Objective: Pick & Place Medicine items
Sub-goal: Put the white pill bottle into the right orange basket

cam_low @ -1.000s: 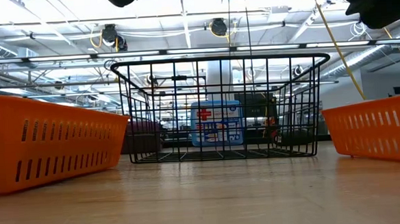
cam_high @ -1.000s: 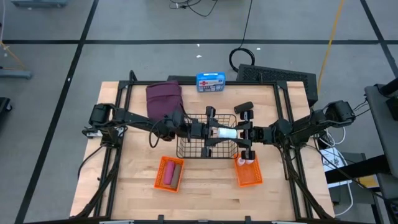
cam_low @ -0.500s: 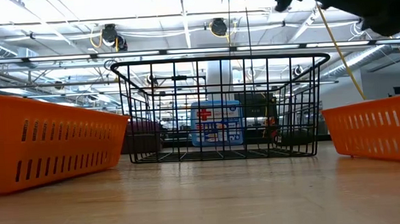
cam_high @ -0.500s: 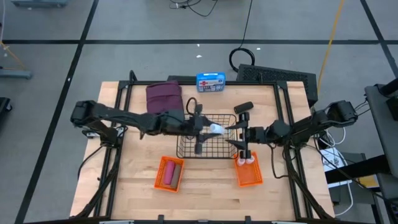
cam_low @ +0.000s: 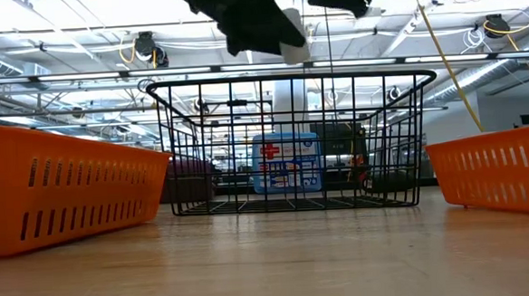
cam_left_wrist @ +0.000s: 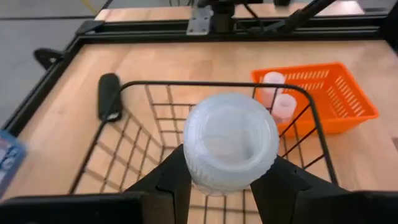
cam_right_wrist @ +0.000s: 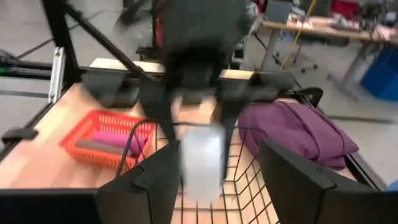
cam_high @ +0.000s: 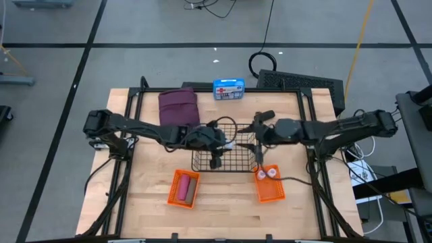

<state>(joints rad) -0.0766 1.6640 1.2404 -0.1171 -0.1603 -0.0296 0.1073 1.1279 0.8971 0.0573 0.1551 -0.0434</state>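
Observation:
My left gripper (cam_high: pixel 228 142) reaches in from the table's left and is shut on a small white round bottle (cam_left_wrist: pixel 231 148) above the black wire basket (cam_high: pixel 202 160). In the low view the bottle (cam_low: pixel 293 39) hangs over the basket's rim (cam_low: pixel 288 77). My right gripper (cam_high: pixel 254 135) stands open just to the right of the bottle, facing it, with nothing between its fingers (cam_right_wrist: pixel 158 180). Two more white bottles (cam_high: pixel 266 174) stand in the right orange bin (cam_high: pixel 270 192). A pink cylinder (cam_high: pixel 182 188) lies in the left orange bin (cam_high: pixel 172 196). A maroon pouch (cam_high: pixel 177 105) and a dark-grey oblong piece (cam_left_wrist: pixel 109 96) lie on the table. My left gripper pinches the bottle by two opposite sides of its round wall (cam_left_wrist: pixel 189 167) between its two fingers. The fingers come from the table's left, slanting down. One round, ribbed end of the bottle faces the wrist. The bottle is lifted clear, over the basket.
A blue first-aid box (cam_high: pixel 229 88) lies at the far edge. A black frame (cam_high: pixel 307 101) runs round the tabletop. Bare wood shows along the near edge between and in front of the two orange bins.
The bottle was between both grippers a second ago. My right gripper has come off it, sunk a little and tipped up to near level. My left gripper keeps the bottle, has tipped forward and sunk with it toward the basket, coming into the low view.

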